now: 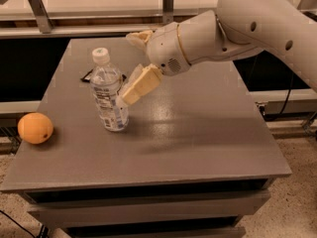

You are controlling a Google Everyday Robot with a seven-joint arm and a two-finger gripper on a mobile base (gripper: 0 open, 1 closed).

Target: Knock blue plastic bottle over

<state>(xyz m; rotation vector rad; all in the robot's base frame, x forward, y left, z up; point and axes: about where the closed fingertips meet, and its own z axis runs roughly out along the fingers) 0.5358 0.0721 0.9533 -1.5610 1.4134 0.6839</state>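
The blue plastic bottle (109, 95) stands upright on the left part of the grey table (198, 133). It is clear, with a pale cap and a white printed label. My gripper (128, 68) is just right of the bottle, with its jaws spread wide. The lower cream finger (141, 85) slants down to the bottle's side at label height and looks to be touching it. The upper finger (138, 35) is behind and above, at cap height. Nothing is held.
An orange fruit (35, 128) lies near the table's left edge. A small dark flat object (87, 76) lies behind the bottle. A rail and a pale counter run behind the table. The floor lies beyond the right edge.
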